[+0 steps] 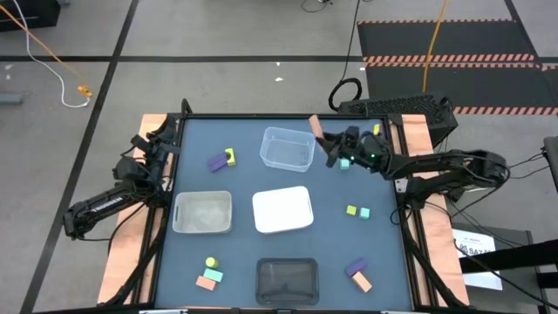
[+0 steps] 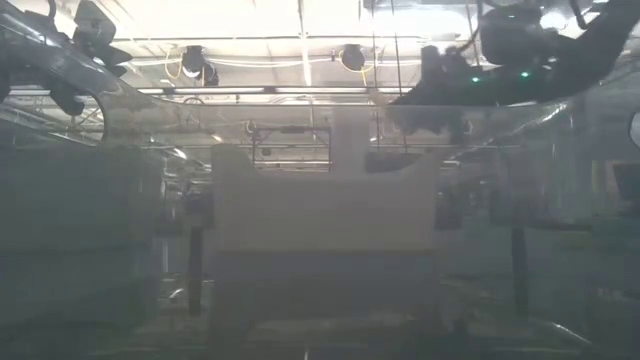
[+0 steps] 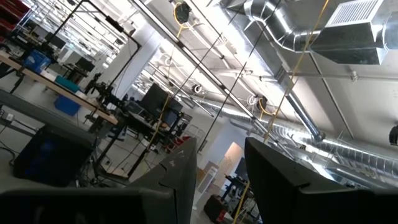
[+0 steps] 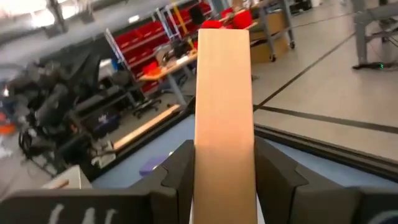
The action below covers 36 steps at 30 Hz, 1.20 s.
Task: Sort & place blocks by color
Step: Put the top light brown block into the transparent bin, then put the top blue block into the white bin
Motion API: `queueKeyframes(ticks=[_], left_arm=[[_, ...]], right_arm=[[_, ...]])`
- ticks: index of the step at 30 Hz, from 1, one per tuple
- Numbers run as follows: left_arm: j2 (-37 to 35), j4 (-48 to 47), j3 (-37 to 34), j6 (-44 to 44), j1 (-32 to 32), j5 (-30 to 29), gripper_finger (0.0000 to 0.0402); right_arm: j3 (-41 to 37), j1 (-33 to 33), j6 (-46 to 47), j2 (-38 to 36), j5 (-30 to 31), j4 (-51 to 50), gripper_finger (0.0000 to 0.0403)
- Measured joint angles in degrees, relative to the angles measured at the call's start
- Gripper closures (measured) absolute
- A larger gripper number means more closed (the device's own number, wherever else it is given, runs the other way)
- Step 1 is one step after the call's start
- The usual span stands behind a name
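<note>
My right gripper (image 1: 324,139) is raised beside the far right corner of the clear bin (image 1: 288,148) and is shut on a salmon-orange bar (image 1: 315,127). My left gripper (image 1: 144,144) waits open at the table's left edge, pointing up into the room (image 3: 221,186). Loose blocks lie flat on the mat. A purple and yellow pair (image 1: 222,160) sits left of the clear bin. A teal block (image 1: 345,163) lies under my right arm and a yellow one (image 1: 377,129) behind it. A yellow-green and teal pair (image 1: 357,211) lies to the right. More blocks lie at the near left (image 1: 209,273) and near right (image 1: 357,273). My right gripper pinches the salmon-orange bar between its two fingers (image 4: 177,174), on the bar's long side faces near one end (image 4: 224,168). The bar lies across the fingers, and its free end (image 4: 224,43) sticks out well to one side. It is lifted clear of the table.
A white bin (image 1: 282,209) stands mid-table, a cloudy clear bin (image 1: 202,212) to its left and a dark bin (image 1: 287,279) at the near edge. Bare mat shows between the bins. A dark keyboard-like case (image 1: 397,106) lies beyond the far right corner.
</note>
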Motion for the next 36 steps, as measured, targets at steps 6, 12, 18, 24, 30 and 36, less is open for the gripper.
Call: queueKeyframes(ticks=[6, 12, 18, 24, 30, 36], left_arm=[[0.0, 0.0, -0.02, 0.0, 0.02, -0.02, 0.0266], [-0.02, 0.02, 0.0, -0.02, 0.02, -0.02, 0.0266], [-0.01, 0.01, -0.02, 0.01, 0.0, -0.02, 0.0266], [0.0, 0.02, 0.0, 0.0, 0.0, -0.02, 0.0266], [0.01, 0.01, 0.0, -0.01, 0.0, -0.02, 0.0266], [0.01, 0.01, -0.01, 0.0, 0.0, -0.02, 0.0266]], right_arm=[[7.6, 1.64, -4.3, 8.61, -0.19, -3.61, 0.0292], [12.54, 1.13, -5.76, 14.84, 0.18, -7.83, 0.0292], [14.73, 1.14, -6.68, 20.26, 0.24, -7.82, 0.0292], [14.99, 1.14, -6.71, 23.1, 1.34, -7.51, 0.0288], [14.99, 1.14, -8.41, 23.46, 1.34, -7.22, 0.0189], [14.99, 1.14, -11.08, 21.05, 1.33, -9.77, 0.0131]])
